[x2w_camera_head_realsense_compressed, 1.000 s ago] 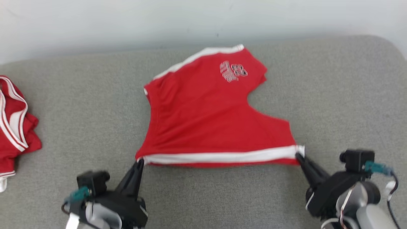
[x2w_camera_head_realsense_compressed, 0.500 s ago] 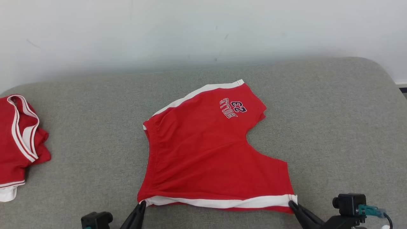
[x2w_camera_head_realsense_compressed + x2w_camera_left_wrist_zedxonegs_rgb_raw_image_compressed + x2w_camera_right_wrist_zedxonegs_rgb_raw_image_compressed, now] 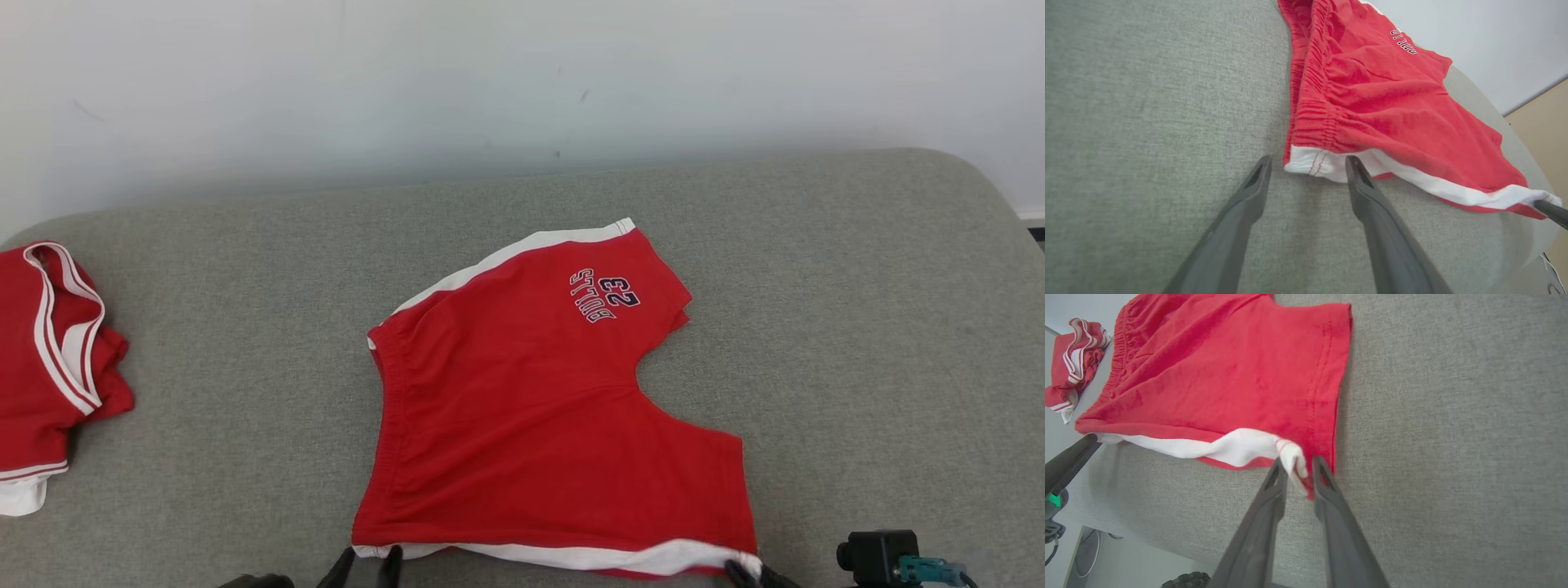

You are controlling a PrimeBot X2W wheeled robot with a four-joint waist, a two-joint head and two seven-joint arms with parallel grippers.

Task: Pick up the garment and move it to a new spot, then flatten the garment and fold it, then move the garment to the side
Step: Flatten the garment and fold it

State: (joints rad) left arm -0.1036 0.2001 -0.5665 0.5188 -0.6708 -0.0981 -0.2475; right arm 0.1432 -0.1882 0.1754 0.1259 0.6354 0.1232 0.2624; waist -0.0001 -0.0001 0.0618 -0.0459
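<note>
The garment [image 3: 531, 425] is a pair of red shorts with white side trim, spread nearly flat on the grey cushion [image 3: 857, 327]. My left gripper [image 3: 369, 563] stands open at the near left corner. In the left wrist view [image 3: 1308, 163] its fingers are wide apart, and the white corner of the garment [image 3: 1372, 94] lies loose just ahead of them. My right gripper [image 3: 747, 572] is at the near right corner. In the right wrist view [image 3: 1298, 465] its jaws stand slightly parted, with the white corner of the garment [image 3: 1229, 375] between them.
A second red and white garment [image 3: 49, 351] lies crumpled at the cushion's far left edge. A white wall [image 3: 522, 82] runs behind the cushion. The cushion's near edge and the floor below [image 3: 1106, 555] appear in the right wrist view.
The camera has tilted, shifting the picture down. The stretched near hem has been lowered onto the cushion. The left gripper has opened off its corner and the right jaws have parted.
</note>
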